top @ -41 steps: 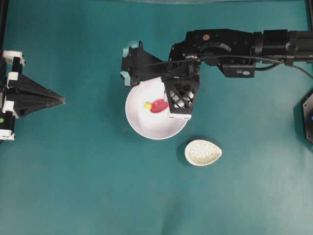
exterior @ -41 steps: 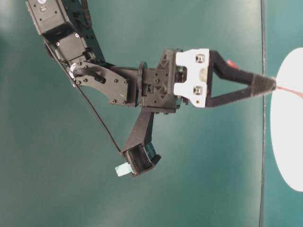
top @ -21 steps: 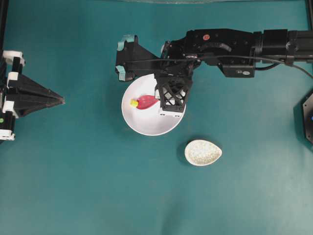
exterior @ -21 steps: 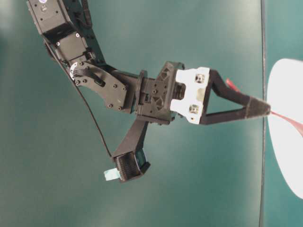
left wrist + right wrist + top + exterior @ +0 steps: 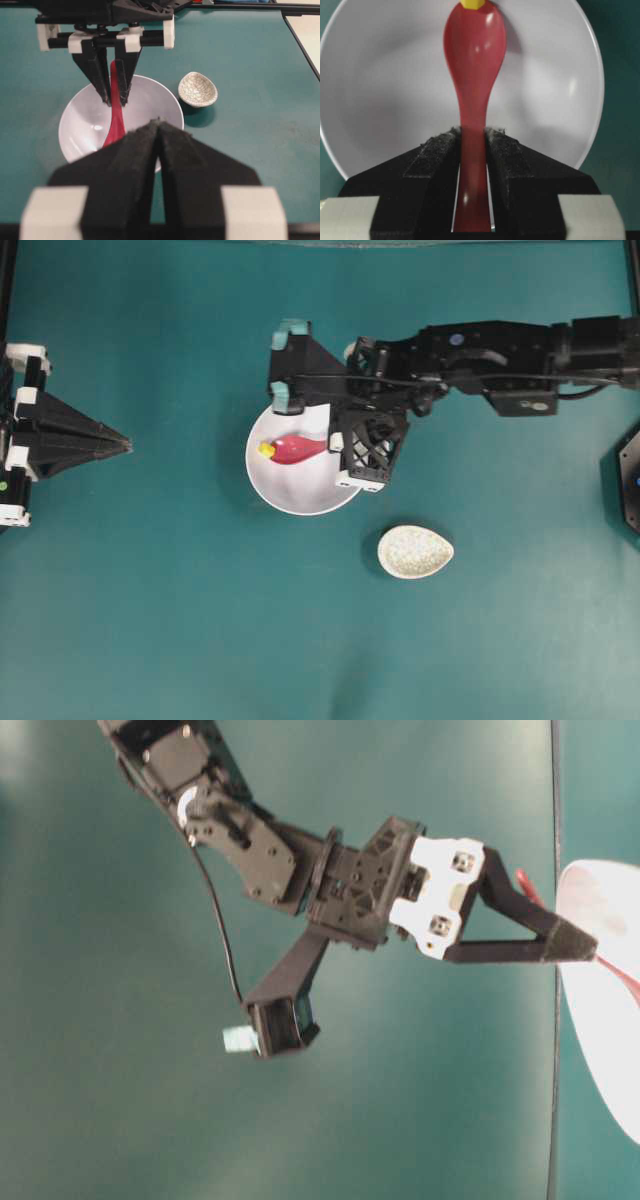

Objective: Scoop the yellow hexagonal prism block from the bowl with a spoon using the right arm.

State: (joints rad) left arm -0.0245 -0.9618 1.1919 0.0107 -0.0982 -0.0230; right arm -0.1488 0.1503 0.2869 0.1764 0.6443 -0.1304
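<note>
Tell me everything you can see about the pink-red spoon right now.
The spoon is glossy pink-red, plastic or glazed by its shine, with an oval scoop and a short straight handle. The right claw is shut on the handle. The scoop reaches down into the white bowl, its tip against the yellow block near the bowl's far wall. Whether the block is on the scoop cannot be told.

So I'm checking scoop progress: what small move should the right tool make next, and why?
Probably ease the spoon forward and under: the yellow block sits at the scoop's tip, not inside it, in the bowl. The right tool grips the handle firmly.
</note>
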